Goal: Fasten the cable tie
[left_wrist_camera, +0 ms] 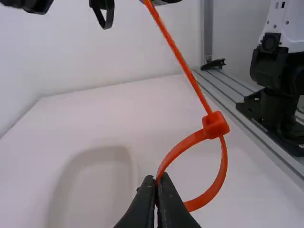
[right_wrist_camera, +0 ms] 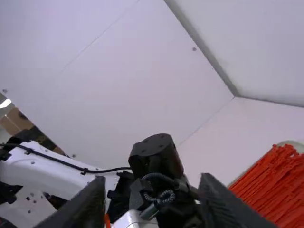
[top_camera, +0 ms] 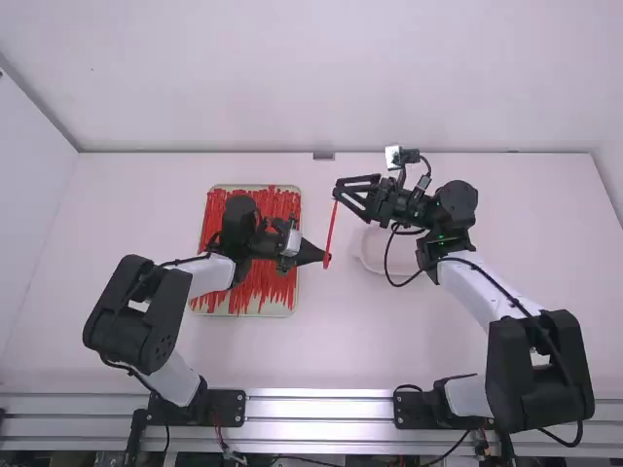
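Left pincer [left_wrist_camera: 156, 183] clamps the looped orange-red plastic cable tie [left_wrist_camera: 216, 126] above the white counter's [top_camera: 467, 195] middle; right pincer [top_camera: 339, 192] gapes wide beside its tail.

we see a white bench [top_camera: 545, 214] boxed in by plain white panels: a back wall [top_camera: 292, 68] rising from its far edge and a side panel [top_camera: 29, 156] along its left. a small grey clip [top_camera: 323, 155] sits at the middle of the far edge. an aluminium rail [top_camera: 321, 404] runs along the near edge. the light is even and soft. in the right wrist view, a brownish gap [right_wrist_camera: 10, 121] beyond the panels shows what may be a lamp [right_wrist_camera: 4, 103].
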You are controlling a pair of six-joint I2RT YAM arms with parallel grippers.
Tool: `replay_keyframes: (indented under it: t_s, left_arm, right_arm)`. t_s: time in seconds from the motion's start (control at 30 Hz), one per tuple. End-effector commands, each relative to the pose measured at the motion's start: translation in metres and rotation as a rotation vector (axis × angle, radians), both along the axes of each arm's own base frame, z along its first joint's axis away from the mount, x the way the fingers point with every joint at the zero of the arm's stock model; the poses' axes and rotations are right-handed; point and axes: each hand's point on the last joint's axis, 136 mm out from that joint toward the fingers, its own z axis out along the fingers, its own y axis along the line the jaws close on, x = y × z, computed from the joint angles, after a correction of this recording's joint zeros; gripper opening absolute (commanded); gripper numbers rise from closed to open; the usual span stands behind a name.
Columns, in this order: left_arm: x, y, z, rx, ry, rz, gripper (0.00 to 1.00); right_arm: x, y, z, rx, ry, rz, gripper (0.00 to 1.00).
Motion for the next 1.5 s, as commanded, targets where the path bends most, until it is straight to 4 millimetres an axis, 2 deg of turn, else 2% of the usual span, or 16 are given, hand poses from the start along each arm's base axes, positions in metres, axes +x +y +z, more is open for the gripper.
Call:
replay_keyframes:
  t_s: [0.0,0.03,0.07,0.17,0.37,0.57,0.73,1.0,1.23,1.37,1.47]
  left_arm:
    - [-0.009,-0.002,-0.006,-0.002,0.03,-0.04,0.02]
    - [-0.009,-0.002,-0.006,-0.002,0.03,-0.04,0.03]
    - [-0.009,-0.002,-0.006,-0.002,0.029,-0.04,0.02]
    - [-0.009,-0.002,-0.005,-0.003,0.04,-0.037,0.03]
    - [-0.004,-0.003,0.011,-0.023,0.058,-0.027,0.02]
    - [0.016,-0.005,0.031,-0.055,0.135,0.083,0.02]
    - [0.029,-0.006,0.041,-0.072,0.231,0.138,0.02]
    - [0.033,-0.006,0.045,-0.076,0.435,0.155,0.02]
    - [0.03,-0.006,0.049,-0.08,0.501,0.137,0.02]
    - [0.016,-0.012,0.052,-0.066,0.471,0.068,0.02]
    - [0.013,-0.015,0.051,-0.062,0.475,0.057,0.02]
  right_arm:
    - [-0.001,-0.005,0.018,0.007,-0.061,-0.009,0.73]
    - [-0.001,-0.005,0.018,0.006,-0.061,-0.005,0.84]
    - [-0.001,-0.006,0.017,0.003,-0.066,-0.004,0.98]
    - [-0.002,-0.011,0.016,-0.011,-0.082,0.005,0.98]
    - [-0.004,-0.026,0.004,-0.043,-0.091,0.022,0.98]
    - [-0.006,-0.038,-0.025,-0.064,-0.062,-0.005,0.98]
    - [-0.02,-0.027,-0.042,-0.083,-0.119,0.018,0.98]
    - [-0.037,-0.009,-0.033,-0.058,-0.161,0.082,0.98]
    - [-0.046,0.004,-0.034,-0.054,-0.151,0.122,0.98]
    - [-0.044,0.012,-0.034,-0.044,-0.124,0.107,0.98]
    - [-0.044,0.015,-0.034,-0.041,-0.121,0.105,1.0]
